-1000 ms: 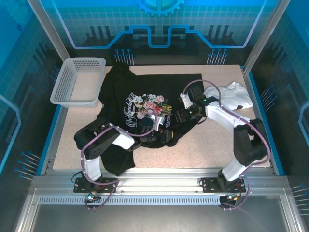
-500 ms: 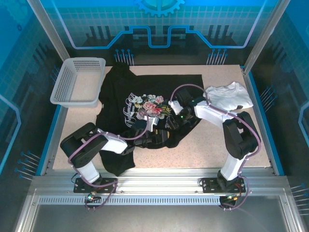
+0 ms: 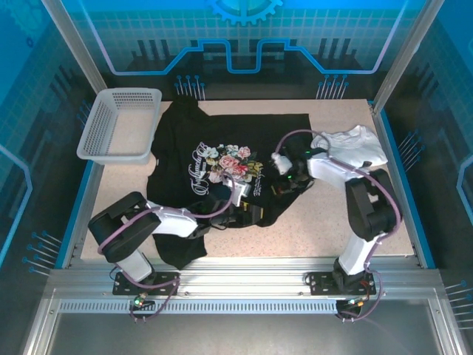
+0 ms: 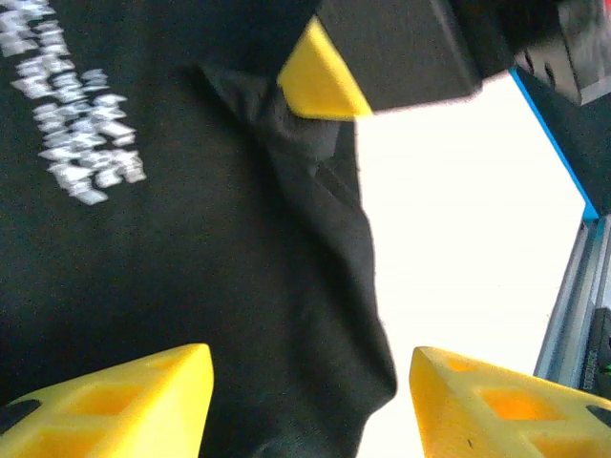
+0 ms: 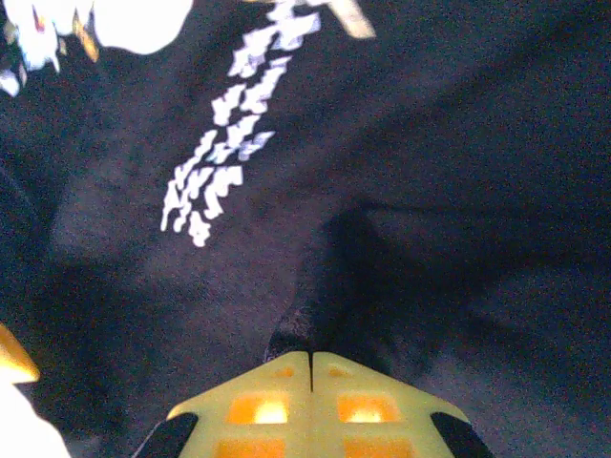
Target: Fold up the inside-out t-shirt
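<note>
R claw [image 5: 310, 367] pinched shut on a raised ridge of the 1 black t-shirt [image 3: 185, 133], L claw [image 4: 305, 391] open w/ nothing in it over the shirt's edge, shirt spread mid-bench [image 3: 325, 214] floral print up, its white lettering too blurred to read, btwn 1 basket [image 3: 114, 156] & 1 white garment [image 3: 355, 144].

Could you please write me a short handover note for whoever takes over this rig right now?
The left gripper has its jaws open astride an edge of the t-shirt, gripping nothing.
The right gripper has its jaws shut on a pinched ridge of the black cloth, close to the printed text.
The t-shirt lies spread on the table, floral print up, its near part bunched.
Done: right grasp taken.
Left: close the left jaws on the edge, then make every fold.
</note>
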Tool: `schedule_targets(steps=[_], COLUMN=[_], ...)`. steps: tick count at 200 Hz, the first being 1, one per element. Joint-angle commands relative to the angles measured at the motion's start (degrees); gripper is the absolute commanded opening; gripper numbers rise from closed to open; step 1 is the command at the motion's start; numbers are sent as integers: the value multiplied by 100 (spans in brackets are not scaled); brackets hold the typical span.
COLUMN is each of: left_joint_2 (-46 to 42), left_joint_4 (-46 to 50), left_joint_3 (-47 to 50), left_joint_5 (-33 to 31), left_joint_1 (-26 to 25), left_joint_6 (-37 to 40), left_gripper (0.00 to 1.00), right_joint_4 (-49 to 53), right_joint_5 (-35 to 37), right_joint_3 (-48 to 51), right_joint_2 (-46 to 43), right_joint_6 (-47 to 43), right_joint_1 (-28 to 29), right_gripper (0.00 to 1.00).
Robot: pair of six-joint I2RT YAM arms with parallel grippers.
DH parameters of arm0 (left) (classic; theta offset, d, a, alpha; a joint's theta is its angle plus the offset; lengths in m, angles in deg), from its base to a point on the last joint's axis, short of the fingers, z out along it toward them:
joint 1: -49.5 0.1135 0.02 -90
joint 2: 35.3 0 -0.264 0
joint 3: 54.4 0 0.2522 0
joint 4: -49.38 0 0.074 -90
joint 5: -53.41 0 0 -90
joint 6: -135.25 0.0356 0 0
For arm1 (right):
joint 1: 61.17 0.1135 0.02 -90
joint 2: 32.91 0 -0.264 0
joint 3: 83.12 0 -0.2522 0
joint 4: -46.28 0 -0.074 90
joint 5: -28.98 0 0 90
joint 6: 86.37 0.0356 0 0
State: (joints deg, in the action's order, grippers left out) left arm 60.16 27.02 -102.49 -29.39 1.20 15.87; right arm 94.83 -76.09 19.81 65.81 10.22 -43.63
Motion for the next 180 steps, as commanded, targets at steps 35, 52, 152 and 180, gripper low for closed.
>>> schedule_targets(steps=[35,52,152,180], left_joint_2=[1184,1505,1950,1968], left_joint_4=[421,417,-41,-179], left_joint_3=[-1494,-1759,-1754,-1643], left_joint_5=[-238,-215,615,668], left_joint_1=[-347,-356,20,57], left_joint_6=[1138,1236,884,798], left_gripper=[57,55,0,0], right_joint_4=[-633,-842,-166,-20], right_joint_5=[-2021,-2286,309,1064], right_joint_3=[766,870,555,543], right_joint_2=[-437,-413,-617,-854], right_joint_6=[1128,1297,838,492], right_joint_1=[-1359,-1573,-937,-317], right_gripper=[2,2,32,42])
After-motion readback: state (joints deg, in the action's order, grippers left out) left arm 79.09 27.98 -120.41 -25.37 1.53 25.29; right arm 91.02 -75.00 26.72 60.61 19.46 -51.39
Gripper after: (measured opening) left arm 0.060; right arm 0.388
